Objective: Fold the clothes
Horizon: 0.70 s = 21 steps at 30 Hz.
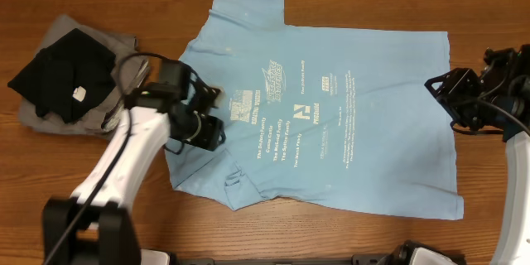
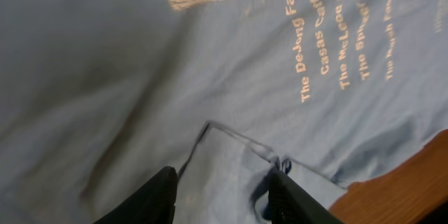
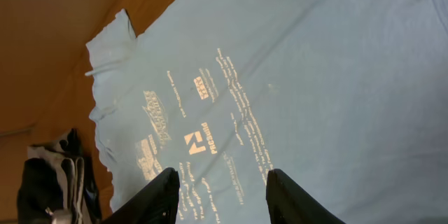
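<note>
The clothes being handled are a light sky-blue T-shirt [image 1: 331, 66] with white and orange lettering, spread print side up across the middle of the wooden table. My left gripper [image 1: 203, 128] hovers low over the shirt's left edge, open, with flat blue cloth [image 2: 105, 56] and a folded seam [image 2: 238, 140] showing under its fingers [image 2: 162, 189]. My right gripper [image 1: 445, 95] stands at the shirt's right edge, open and well above the fabric [image 3: 336, 77], holding nothing. The lower left hem is bunched up [image 1: 236, 184].
A pile of black and grey clothes [image 1: 62, 79] lies at the far left, with a small white tag [image 1: 80, 93] on the black one; the pile [image 3: 49, 182] also shows in the right wrist view. Bare wood [image 1: 273, 236] runs along the near edge.
</note>
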Each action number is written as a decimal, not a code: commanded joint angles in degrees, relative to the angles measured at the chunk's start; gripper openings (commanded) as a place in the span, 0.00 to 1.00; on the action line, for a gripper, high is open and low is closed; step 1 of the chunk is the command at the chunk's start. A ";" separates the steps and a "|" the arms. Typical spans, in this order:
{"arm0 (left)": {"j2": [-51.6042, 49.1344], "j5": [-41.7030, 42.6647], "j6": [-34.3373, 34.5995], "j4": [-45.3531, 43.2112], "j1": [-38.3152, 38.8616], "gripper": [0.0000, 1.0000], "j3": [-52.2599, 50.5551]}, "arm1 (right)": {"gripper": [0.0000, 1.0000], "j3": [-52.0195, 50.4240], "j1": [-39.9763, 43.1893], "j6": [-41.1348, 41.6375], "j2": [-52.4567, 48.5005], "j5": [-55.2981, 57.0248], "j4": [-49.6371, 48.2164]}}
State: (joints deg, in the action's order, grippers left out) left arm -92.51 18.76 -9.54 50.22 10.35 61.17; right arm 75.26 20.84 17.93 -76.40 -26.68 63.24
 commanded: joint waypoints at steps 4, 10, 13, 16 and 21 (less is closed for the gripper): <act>-9.05 -4.44 -2.67 -4.79 5.77 0.37 -0.37 | 0.44 -0.31 -0.26 -1.73 -0.22 0.07 0.39; -12.37 -8.59 -1.38 -5.25 7.58 0.35 -0.37 | 0.44 -1.09 -0.26 -1.70 -0.24 0.07 0.52; -12.37 -8.72 -1.64 -4.33 7.58 0.35 -0.37 | 0.45 -1.88 -0.26 -1.70 -0.24 0.13 0.24; -12.37 -8.66 -1.62 -2.51 7.63 0.31 -0.37 | 0.45 -2.27 -0.26 -1.70 -0.24 1.36 0.35; -12.37 -8.66 -1.64 -1.62 7.63 0.24 -0.33 | 0.44 -2.29 -0.26 -1.70 -0.24 1.77 0.15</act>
State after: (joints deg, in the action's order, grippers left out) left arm -104.49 10.66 -10.92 48.42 17.89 61.10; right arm 73.36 20.86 16.64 -76.55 -25.63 63.86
